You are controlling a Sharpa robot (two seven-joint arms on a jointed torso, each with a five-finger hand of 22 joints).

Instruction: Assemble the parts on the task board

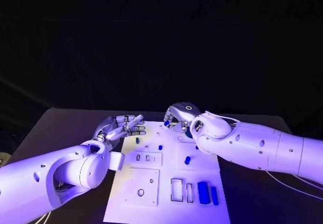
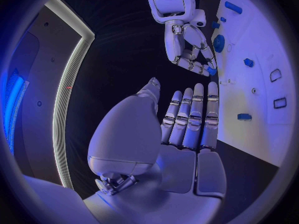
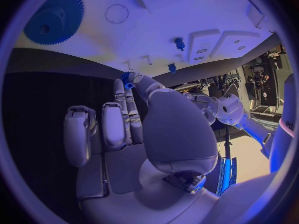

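The right hand (image 1: 180,115) curls over the task board's (image 1: 151,186) far edge, pinching a small blue part (image 3: 127,79) at its fingertips; the left hand (image 1: 122,127) hovers beside that board's far-left corner, fingers straight, empty

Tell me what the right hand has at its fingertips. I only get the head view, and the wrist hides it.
Observer: The right wrist view shows the right hand pinching a small blue part between its thumb and a finger.
Operator: Report the left hand.
Observer: In the left wrist view the left hand holds nothing, with its fingers straight and side by side.
Operator: Name what lies past the right fingertips.
Observer: A blue gear lies on the task board.
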